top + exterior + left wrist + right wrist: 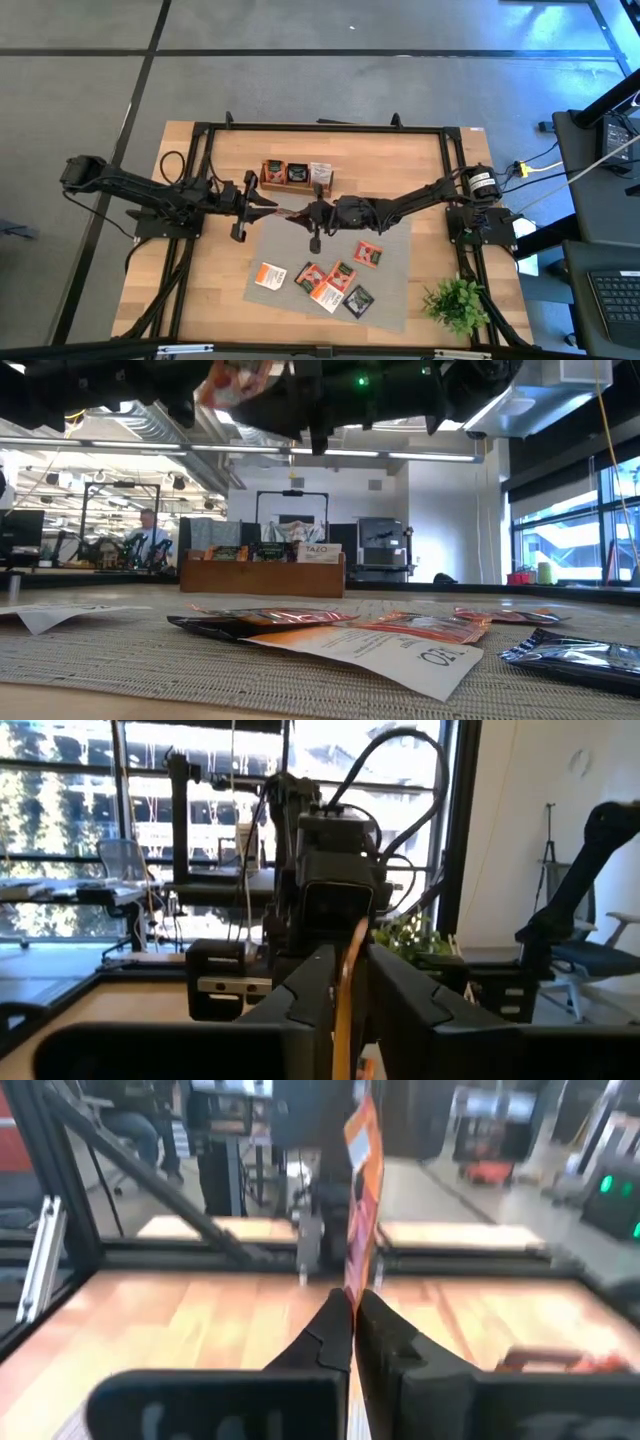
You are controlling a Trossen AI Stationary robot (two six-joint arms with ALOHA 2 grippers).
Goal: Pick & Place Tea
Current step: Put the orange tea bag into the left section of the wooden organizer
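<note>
An orange tea sachet [289,212] hangs in the air over the table's middle, between my two grippers, which meet tip to tip. My right gripper [354,1308] comes from the table's right and is shut on it. My left gripper [350,975] comes from the left and is open; its fingers stand on either side of the sachet's edge [346,960], with a gap showing beside it. Several more tea sachets, orange, white and dark [330,285], lie flat on a grey mat [395,300] below. My right gripper pinches the orange sachet's edge [351,1285] between its two fingertips. The fingers lie about level and come from the table's right. The sachet stands on edge, reaching forward and up from the tips [362,1140], lifted clear of the table.
A brown wooden tray [297,176] with sachets standing in it sits at the table's far side. A small green plant [455,302] is at the near right corner. A black frame [320,128] borders the table. People sit at desks in the room beyond.
</note>
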